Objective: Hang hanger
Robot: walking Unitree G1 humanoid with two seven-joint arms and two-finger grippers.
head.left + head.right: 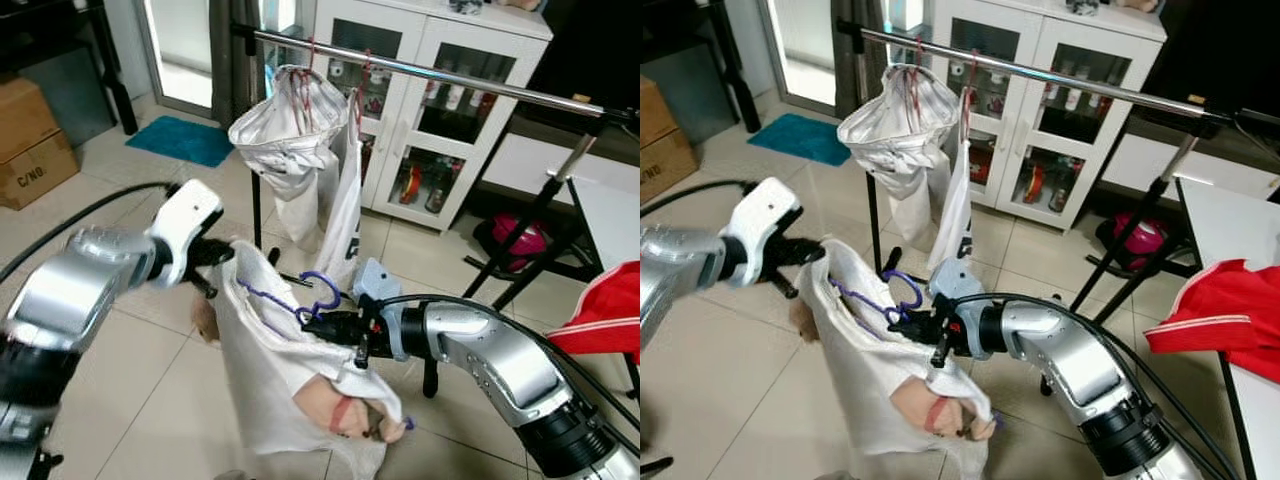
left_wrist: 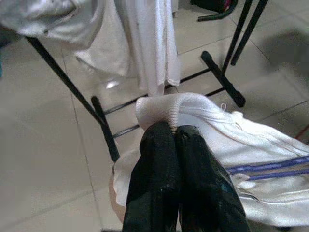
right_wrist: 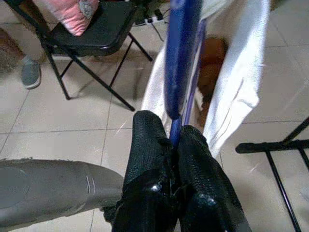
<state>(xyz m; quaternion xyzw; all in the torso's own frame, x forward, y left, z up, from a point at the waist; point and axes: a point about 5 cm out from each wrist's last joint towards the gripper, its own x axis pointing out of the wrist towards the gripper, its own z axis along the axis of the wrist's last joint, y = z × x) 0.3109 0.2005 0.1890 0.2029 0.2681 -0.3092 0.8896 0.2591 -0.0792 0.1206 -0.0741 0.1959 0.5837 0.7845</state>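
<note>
Two grippers are sharing one load low in the frame: the right gripper (image 1: 322, 322) is pinching the purple hanger (image 1: 318, 296) near its hook, fingers pressed onto it, while the left gripper (image 1: 222, 253) is clamping the white garment (image 1: 265, 375) at its collar. Beyond, across the upper frame, the rail (image 1: 470, 84) is waiting. Lifting well probably means raising both together, hook opening facing the rail, clear of the hung clothes (image 1: 290, 135).

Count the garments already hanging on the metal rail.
2: a silvery-white garment bunched near the rail's left end and a white garment beside it, each on a red hanger. The white shirt on the purple hanger isn't hung.
</note>
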